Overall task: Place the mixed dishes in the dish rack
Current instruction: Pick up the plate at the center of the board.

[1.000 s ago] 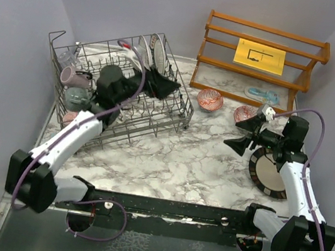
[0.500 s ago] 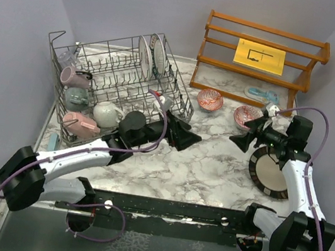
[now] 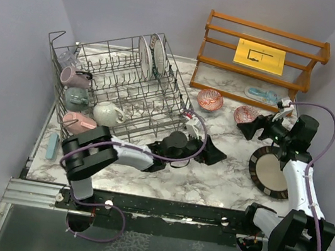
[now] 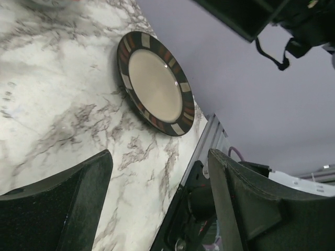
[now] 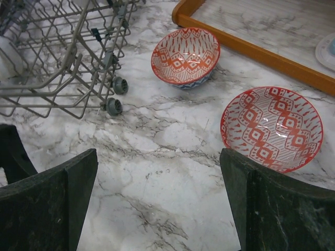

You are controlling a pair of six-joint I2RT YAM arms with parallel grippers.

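Mugs (image 3: 107,113) and two plates (image 3: 145,56) stand in the rack (image 3: 158,102). I see two red bowls (image 3: 210,99) and a dark-rimmed plate (image 3: 270,171) out on the bench (image 3: 223,179). My left end effector (image 3: 212,153) and right end effector (image 3: 252,127) are wide, holding nothing.

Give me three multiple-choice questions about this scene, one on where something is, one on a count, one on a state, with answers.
1. Where is the dark-rimmed beige plate? A in the dish rack; B flat on the table; C on the wooden shelf.
2. How many red-patterned bowls stand on the table? A four; B three; C two.
3. The right arm's jaws are: A open, holding nothing; B shut on a bowl; C shut on a mug.
Answers: 1 B, it lies flat on the marble. 2 C, the right wrist view shows both. 3 A, they stand wide apart with only table between.
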